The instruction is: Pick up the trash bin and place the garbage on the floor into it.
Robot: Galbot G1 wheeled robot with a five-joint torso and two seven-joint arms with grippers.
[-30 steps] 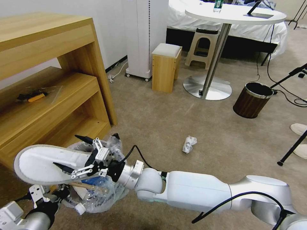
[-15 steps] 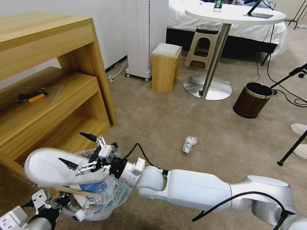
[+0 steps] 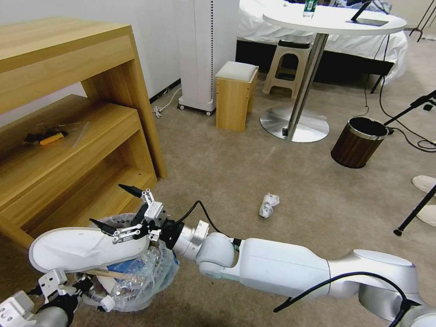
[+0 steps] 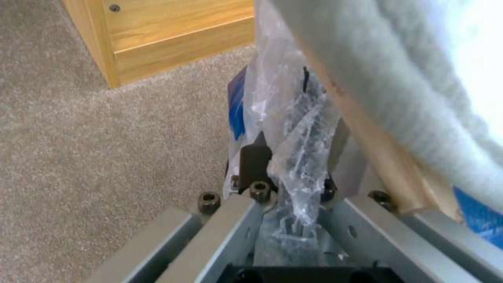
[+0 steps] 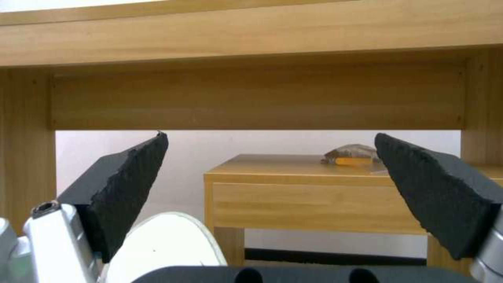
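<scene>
The trash bin (image 3: 141, 277), lined with a crinkly plastic bag (image 4: 293, 129), sits low at my left, beside the wooden shelf. A white slipper (image 3: 86, 247) lies flat across its top, over a wooden stick (image 4: 377, 153), a clear bottle (image 3: 106, 302) and blue scraps. My right gripper (image 3: 109, 204) hovers open just above the slipper's near end; the slipper (image 5: 162, 243) sits below its spread fingers, with nothing between them. My left gripper (image 3: 68, 284) is shut on the bin's bagged rim (image 4: 285, 184). A white wad (image 3: 269, 204) lies on the beige floor (image 3: 236, 181).
The wooden shelf unit (image 3: 77, 136) stands right behind the bin. Farther back are a wooden stool (image 3: 235, 95) and a round table's metal base (image 3: 294, 123). A brown wood-look bin (image 3: 358, 141), tripod legs (image 3: 415, 213) and cables are at the right.
My right gripper has let go of the slipper, which has sunk flat onto the bin. The gripper has moved slightly right and its fingers now stand clear above the slipper.
</scene>
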